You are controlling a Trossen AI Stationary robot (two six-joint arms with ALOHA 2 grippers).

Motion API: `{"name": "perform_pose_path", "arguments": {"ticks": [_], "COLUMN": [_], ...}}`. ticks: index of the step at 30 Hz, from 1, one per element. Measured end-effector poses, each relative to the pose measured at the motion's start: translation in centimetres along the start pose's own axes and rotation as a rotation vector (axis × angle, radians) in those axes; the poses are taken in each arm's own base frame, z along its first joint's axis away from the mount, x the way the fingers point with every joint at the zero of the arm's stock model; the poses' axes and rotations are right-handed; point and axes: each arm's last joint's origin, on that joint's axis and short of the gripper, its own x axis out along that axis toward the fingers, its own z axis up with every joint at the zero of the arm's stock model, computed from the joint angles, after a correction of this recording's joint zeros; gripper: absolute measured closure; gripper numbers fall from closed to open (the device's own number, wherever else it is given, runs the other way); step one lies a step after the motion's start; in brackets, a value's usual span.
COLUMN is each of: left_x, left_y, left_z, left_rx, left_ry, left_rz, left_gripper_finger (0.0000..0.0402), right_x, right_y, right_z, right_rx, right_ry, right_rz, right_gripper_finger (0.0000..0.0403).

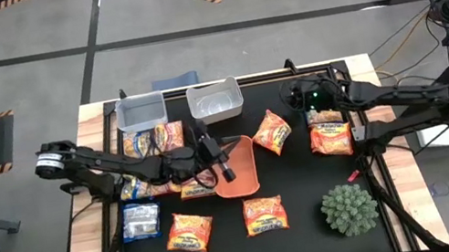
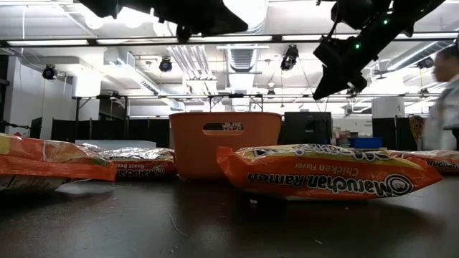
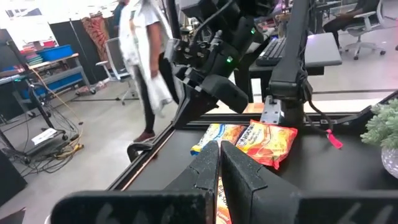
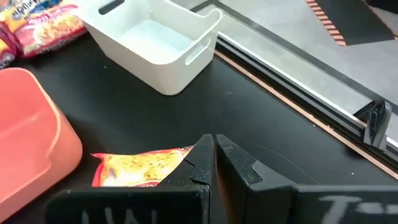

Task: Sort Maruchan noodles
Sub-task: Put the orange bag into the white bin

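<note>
STEP: between picks, judged | LEFT: left gripper hovering over orange tray, fingers closed, empty | RIGHT: right gripper idling at back, closed, empty | ITEM: Maruchan noodles lying scattered, this packet angled diagonally right of tray | NEXT: opening jaws, descending squarely across a packet's short axis.

An orange tray sits mid-table. Two bins stand at the far edge. Noodle packets lie left of the tray, more to its right, three along the near side. A plant ball sits near-right.
</note>
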Motion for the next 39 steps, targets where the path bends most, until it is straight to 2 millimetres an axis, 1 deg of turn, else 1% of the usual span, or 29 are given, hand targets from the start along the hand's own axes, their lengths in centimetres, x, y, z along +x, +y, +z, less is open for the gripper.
{"name": "perform_pose_path", "arguments": {"ticks": [3,5,9,12,17,21,25,27,29,33,37,39], "left_x": [1.1,2.0,3.8,4.8,6.3,7.1,7.9,8.1,8.2,8.4,8.4,8.4], "left_y": [-0.3,-0.7,-1.7,-1.7,-1.7,-1.9,-2.1,-2.2,-2.2,-2.1,-2.0,-2.0], "left_z": [-0.4,-0.5,-0.7,-0.9,-1.8,-2.6,-3.1,-3.2,-3.2,-2.9,-2.9,-2.9], "left_rx": [0.007,0.013,0.116,0.154,0.137,0.124,0.119,0.12,0.12,0.113,0.115,0.116], "left_ry": [0.015,0.024,0.086,0.135,0.16,0.177,0.19,0.192,0.191,0.182,0.183,0.183], "left_rz": [0.008,0.013,0.006,0.035,0.017,0.008,0.014,0.015,0.016,0.021,0.022,0.022], "left_gripper_finger": [0.0402,0.0402,0.0402,0.0402,0.0402,0.0402,0.0402,0.0402,0.0402,0.0402,0.0402,0.0402], "right_x": [0.4,0.6,0.8,0.7,0.8,1.5,2.9,3.7,4.6,6.5,8.4,9.2], "right_y": [0.0,0.1,0.4,0.4,0.3,0.4,0.6,0.8,1.1,1.3,1.3,1.3], "right_z": [-0.1,-0.2,-0.3,-0.6,-1.9,-2.6,-3.2,-3.2,-3.3,-4.1,-5.2,-5.0], "right_rx": [-0.006,-0.02,-0.032,-0.036,-0.049,-0.083,-0.127,-0.145,-0.17,-0.231,-0.265,-0.265], "right_ry": [0.018,0.036,0.059,0.094,0.226,0.247,0.247,0.24,0.237,0.272,0.356,0.362], "right_rz": [-0.003,0.032,0.097,0.12,0.163,0.185,0.291,0.37,0.409,0.415,0.408,0.381], "right_gripper_finger": [0.0394,0.0394,0.0394,0.0394,0.0394,0.0394,0.0394,0.0394,0.0394,0.0394,0.0394,0.0394]}}
